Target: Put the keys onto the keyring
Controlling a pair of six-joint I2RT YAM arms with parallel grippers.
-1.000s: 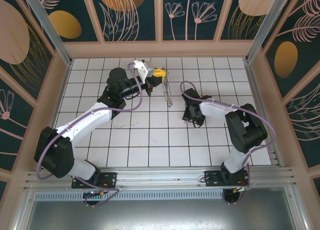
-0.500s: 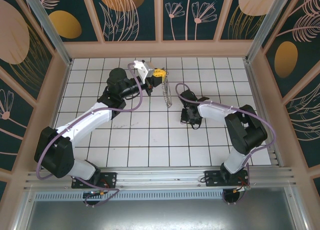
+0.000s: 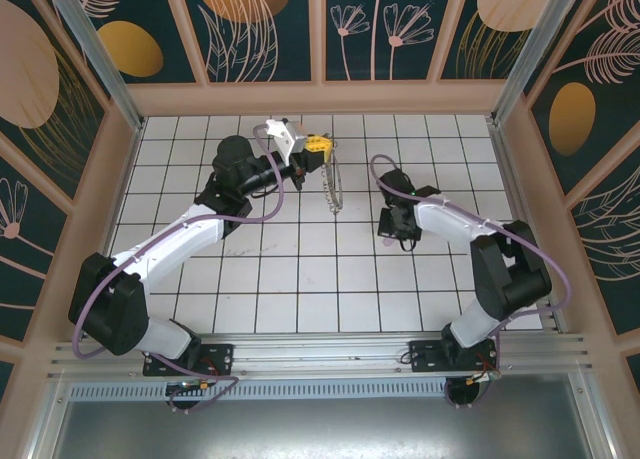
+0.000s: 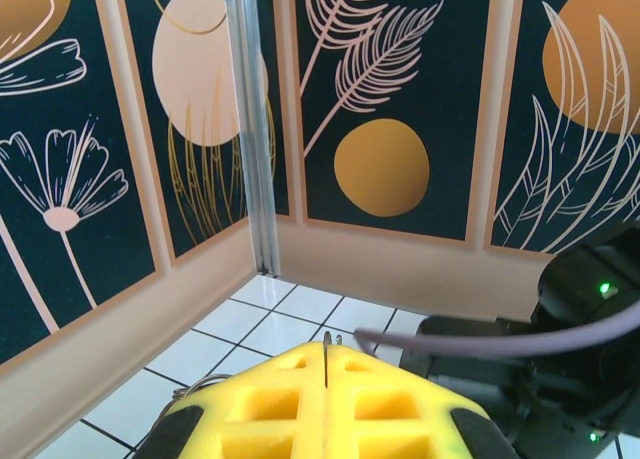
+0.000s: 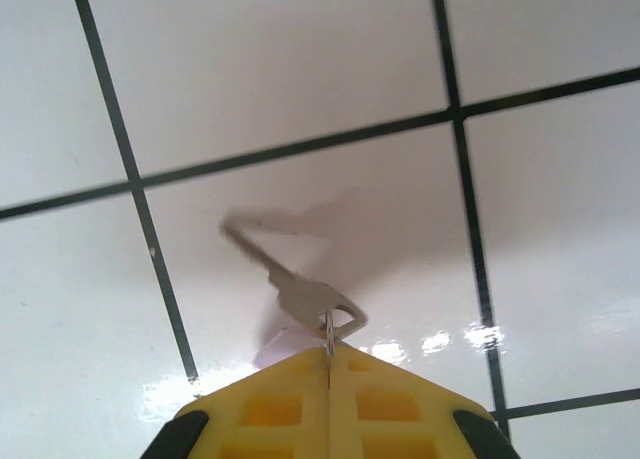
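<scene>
**A:** Where is the keyring point(image 3: 334, 187) lying?

**B:** It isn't lying anywhere. It is hanging from the left gripper point(image 3: 319, 149) above the tiled table point(image 3: 300, 289), toward the far edge and about midway between the side edges. From above it is showing nearly edge-on, slanting down from the fingertips.

**A:** So that claw is gripping it?

**B:** Yes. Its yellow fingers point(image 4: 270, 404) are pressing together, with a thin sliver sitting in the seam between them.

**A:** And the key?

**B:** The right gripper point(image 5: 328, 351) is pinching the key point(image 5: 303, 297) by its head, with its two yellow pads pressing flat against each other. In the wrist view the metal shaft is pointing away from the fingertips and off to the left. It is casting a soft shadow point(image 5: 300, 219) on the white tile below.

**A:** Are the two grippers touching?

**B:** No. The right gripper is hovering right of the table's middle. The ring is hanging apart from it, farther back and to the left.
</scene>
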